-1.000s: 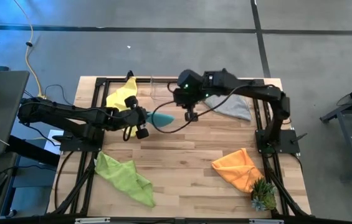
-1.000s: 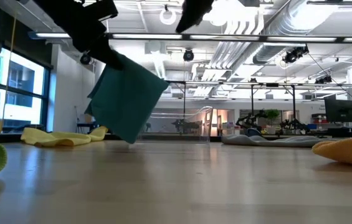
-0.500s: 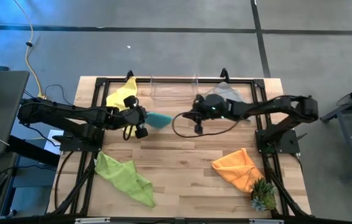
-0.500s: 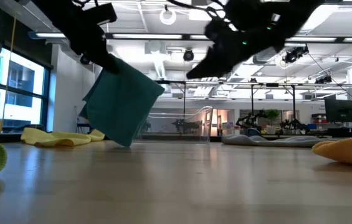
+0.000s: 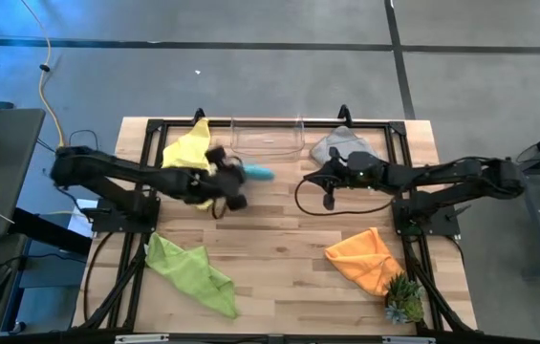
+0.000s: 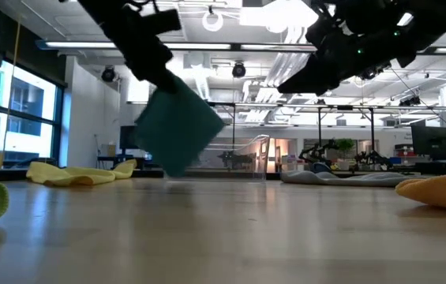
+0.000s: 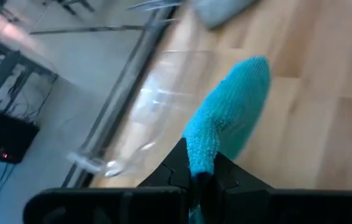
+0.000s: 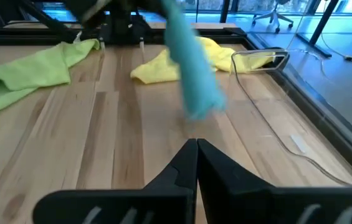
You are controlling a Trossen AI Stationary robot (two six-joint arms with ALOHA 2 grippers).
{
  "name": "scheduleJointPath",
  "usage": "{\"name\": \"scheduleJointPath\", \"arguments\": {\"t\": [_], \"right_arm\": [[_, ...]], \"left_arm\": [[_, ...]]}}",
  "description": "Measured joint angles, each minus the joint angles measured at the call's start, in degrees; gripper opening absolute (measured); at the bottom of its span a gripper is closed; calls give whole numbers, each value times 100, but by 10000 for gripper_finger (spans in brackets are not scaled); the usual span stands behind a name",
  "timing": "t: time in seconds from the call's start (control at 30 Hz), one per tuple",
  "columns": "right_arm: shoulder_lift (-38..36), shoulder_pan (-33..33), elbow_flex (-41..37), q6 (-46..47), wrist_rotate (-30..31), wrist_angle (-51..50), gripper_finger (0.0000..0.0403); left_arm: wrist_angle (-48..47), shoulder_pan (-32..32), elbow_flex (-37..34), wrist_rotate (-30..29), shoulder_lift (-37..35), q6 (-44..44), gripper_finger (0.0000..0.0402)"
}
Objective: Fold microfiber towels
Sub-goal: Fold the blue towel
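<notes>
Landmark: clear plastic bin (image 5: 268, 140), at the counter's (image 5: 289, 248) far edge.

L gripper (image 5: 236, 174) sat just in front of the bin's left half, fingers (image 7: 216, 180) clamped on the teal towel (image 5: 255, 173). Towel hung folded from the fingers, clear of the counter – low view showed its bottom corner above the wood (image 6: 177, 130). Left wrist view: bin lay right behind the hanging teal cloth.

R gripper (image 5: 322, 179) was in front of the bin's right end, fingers (image 8: 191, 163) closed together, nothing between them. It was apart from the teal towel – right wrist view showed a gap.

Other towels, rel. to bin:
- yellow towel (image 5: 187, 147): just left of bin, crumpled.
- grey towel (image 5: 337, 145): just right of bin, partly under R arm.
- lime green towel (image 5: 190, 270): well in front, to the left, crumpled.
- orange towel (image 5: 365, 258): well in front, to the right, touching the small spiky plant (image 5: 404, 299).
</notes>
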Motion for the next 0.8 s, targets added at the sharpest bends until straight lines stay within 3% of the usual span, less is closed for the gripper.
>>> {"name": "scheduleJointPath", "arguments": {"t": [0.13, 0.3, 0.43, 0.6, 0.8], "right_arm": [[-101, 45, -20, 1, 1, -70, 0], [-75, 54, -20, 1, -1, -131, 0], [-73, 54, -20, 7, -22, -140, 0], [-73, 72, -20, 292, -325, -202, 0], [-73, 376, -20, 724, -283, -337, 20]], "left_arm": [[271, -463, 262, 188, 1021, -363, 0], [416, -912, 609, 953, 2048, -916, 7], [615, -1197, 927, 1633, 2565, -1062, 34], [613, -1364, 1264, 2502, 2672, -930, 98], [642, -1353, 1302, 3132, 2072, -989, 181]]}}
